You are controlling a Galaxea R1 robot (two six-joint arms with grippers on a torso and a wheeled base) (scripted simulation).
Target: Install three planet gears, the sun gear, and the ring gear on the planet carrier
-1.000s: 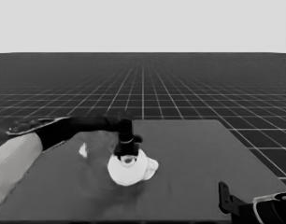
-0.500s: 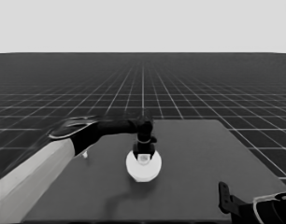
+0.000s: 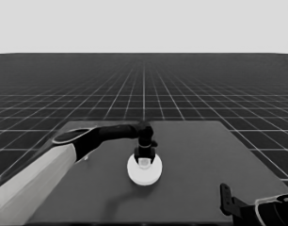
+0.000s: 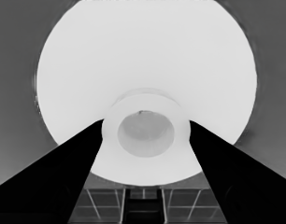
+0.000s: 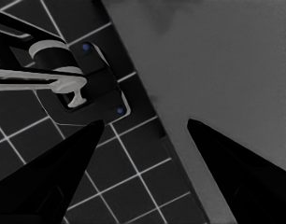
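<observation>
White, flat larger round part [image 3: 144, 170] covers the stack; my left gripper [image 3: 144, 159] clasps its raised hub; right gripper [image 5: 143, 126] parked, spread open.

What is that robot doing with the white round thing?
The left arm reaches in over the middle of the table, and its tool sits right above the larger round part. In the wrist view its two fingers stand on either side of the raised hub in the part's middle. No small gears show. The right arm waits at the near right corner, its tool open.
</observation>
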